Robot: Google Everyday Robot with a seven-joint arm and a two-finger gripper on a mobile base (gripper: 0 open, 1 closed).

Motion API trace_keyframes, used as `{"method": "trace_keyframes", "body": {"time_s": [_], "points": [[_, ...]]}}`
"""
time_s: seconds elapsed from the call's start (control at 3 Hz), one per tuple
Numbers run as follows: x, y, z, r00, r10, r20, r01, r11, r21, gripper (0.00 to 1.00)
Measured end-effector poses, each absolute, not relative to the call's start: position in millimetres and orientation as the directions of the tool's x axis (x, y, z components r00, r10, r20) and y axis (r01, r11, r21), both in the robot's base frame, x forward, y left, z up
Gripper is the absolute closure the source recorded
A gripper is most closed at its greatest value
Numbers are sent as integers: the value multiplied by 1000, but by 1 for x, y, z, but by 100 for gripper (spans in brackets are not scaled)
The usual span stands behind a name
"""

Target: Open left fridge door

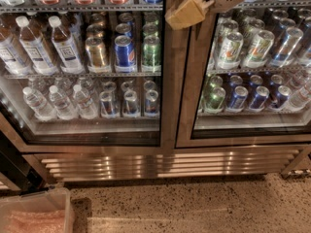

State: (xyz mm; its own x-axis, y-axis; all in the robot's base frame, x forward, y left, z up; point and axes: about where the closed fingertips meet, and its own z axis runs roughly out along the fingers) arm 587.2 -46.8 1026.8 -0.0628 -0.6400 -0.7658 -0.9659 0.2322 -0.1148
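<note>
the left fridge door [167, 106] fills the left half of the view, shut, its right edge meeting the right door [194, 106] at the middle seam. the gripper [187, 12] hangs at the top by that seam, its tan fingers [179, 16] closed at the left door's edge. the door looks heavy and stiff, its glass breakable, and it is likely held by a seal; take it at that seam edge. two doors, one gripper, one plastic bin [65, 210] on the floor.

The claw [186, 12] sits at the top edge, warmly lit. Below-left, pale glare smears the left fridge door [73, 130]; its shelves [87, 74] glow from inside. Far below, the grille [165, 164] shows bright streaks, the floor [194, 208] dimmer.
</note>
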Motion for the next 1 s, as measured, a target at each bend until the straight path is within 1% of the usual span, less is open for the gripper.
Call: {"method": "trace_keyframes", "body": {"time_s": [0.33, 0.67, 1.0], "points": [[580, -42, 1032, -43, -633, -773, -973, 201, -110, 100], [563, -46, 1034, -66, -627, -776, -973, 212, -88, 100], [563, -45, 1034, -66, -627, -776, -973, 212, -88, 100]]}}
